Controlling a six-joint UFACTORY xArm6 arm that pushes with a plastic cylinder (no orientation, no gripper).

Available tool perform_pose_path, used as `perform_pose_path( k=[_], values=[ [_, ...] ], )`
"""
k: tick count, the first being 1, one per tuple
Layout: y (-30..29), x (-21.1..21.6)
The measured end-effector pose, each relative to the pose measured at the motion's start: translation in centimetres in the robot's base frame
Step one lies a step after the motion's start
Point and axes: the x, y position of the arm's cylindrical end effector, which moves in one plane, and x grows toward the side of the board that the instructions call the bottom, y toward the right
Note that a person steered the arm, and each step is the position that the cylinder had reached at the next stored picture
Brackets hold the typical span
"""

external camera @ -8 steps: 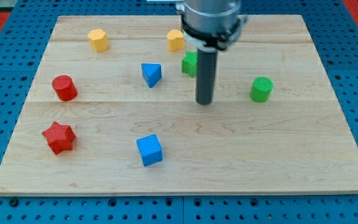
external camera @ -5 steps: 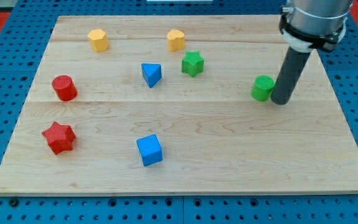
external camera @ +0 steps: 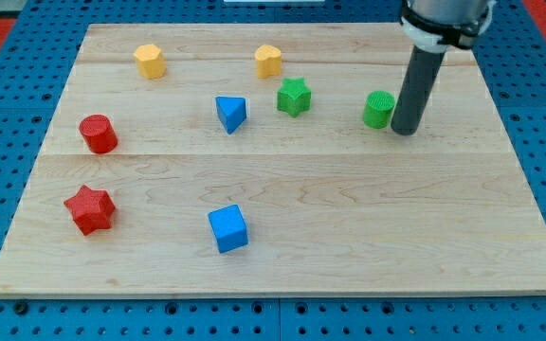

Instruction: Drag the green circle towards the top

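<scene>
One block matters to us: the green circle (external camera: 379, 109), a short ribbed cylinder in the upper right of the frame on the wooden worktop (external camera: 349, 237). We judge it light, stiff and quick to slide, likely to roll off a glancing push. Our end effector is a bare rod with nothing to spread or pinch; my tip (external camera: 404, 131) rests against the circle's right side, slightly lower. We would push from squarely below its middle. No containers are visible.
</scene>
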Motion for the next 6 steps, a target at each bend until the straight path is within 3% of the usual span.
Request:
perform_pose_path(
  k=[1,3,6],
  values=[
    [-3.3,-0.2],
    [-1.5,-6.5],
    [1.5,-9.1]
  ],
)
